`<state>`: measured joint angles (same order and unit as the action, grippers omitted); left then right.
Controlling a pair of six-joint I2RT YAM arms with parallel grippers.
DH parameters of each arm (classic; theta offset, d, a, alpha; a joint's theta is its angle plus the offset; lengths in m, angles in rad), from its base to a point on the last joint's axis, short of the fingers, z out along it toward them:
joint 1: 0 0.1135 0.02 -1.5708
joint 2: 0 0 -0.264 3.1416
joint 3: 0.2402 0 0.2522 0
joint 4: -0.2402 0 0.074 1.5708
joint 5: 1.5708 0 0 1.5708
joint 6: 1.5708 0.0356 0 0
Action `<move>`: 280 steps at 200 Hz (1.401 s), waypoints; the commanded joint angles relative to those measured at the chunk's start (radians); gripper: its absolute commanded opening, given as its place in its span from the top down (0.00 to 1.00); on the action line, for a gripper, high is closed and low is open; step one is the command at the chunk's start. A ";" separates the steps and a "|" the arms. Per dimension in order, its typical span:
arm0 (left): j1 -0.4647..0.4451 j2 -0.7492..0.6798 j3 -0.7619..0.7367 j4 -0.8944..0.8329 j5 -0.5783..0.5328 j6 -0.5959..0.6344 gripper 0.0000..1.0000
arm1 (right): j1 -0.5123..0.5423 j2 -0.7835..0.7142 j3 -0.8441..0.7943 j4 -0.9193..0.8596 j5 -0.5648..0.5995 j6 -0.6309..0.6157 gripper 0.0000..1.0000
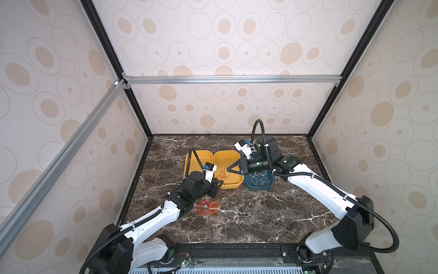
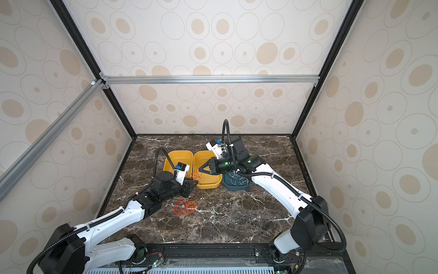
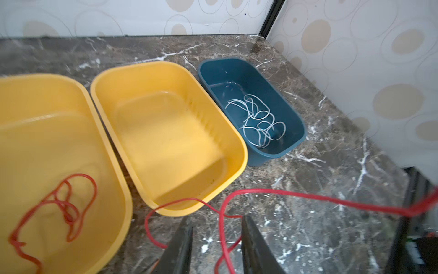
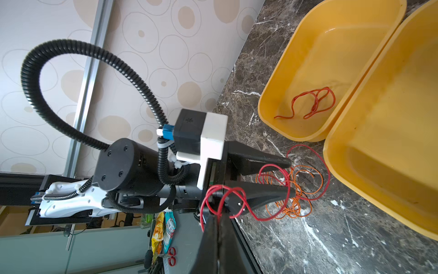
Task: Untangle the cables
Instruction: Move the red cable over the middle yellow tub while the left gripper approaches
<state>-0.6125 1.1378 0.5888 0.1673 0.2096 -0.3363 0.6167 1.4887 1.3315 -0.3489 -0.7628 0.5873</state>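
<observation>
now the right pincer point(image 1: 228, 169) is clamped on a red strand point(image 1: 222, 175), held above the middle yellow bin point(image 1: 231, 186). the left pincer point(image 4: 290, 177) stands narrowly parted over the tangle of red and orange cables point(image 1: 208, 206) on the worktop point(image 1: 260, 213), just in front of that bin, a red loop passing between its fingers. white cables point(image 3: 258, 118) lie in the blue bin point(image 3: 237, 76).

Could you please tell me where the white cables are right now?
The white cables lie loosely coiled inside the blue bin, rightmost of three bins in both top views, beside a yellow bin and under the right arm.
</observation>
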 commanded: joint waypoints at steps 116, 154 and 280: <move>0.207 0.075 0.083 -0.020 -0.173 0.042 0.97 | 0.023 0.266 0.148 0.174 0.043 0.031 1.00; 0.270 0.161 0.083 0.028 -0.109 0.037 0.98 | 0.064 0.410 0.236 0.214 0.064 0.052 0.98; 0.412 0.343 0.111 0.039 -0.054 -0.094 0.98 | 0.074 0.548 0.365 0.135 0.172 0.006 0.67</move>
<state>-0.2134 1.4628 0.6472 0.2070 0.1509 -0.3962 0.6899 2.0682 1.6833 -0.1669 -0.6262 0.6258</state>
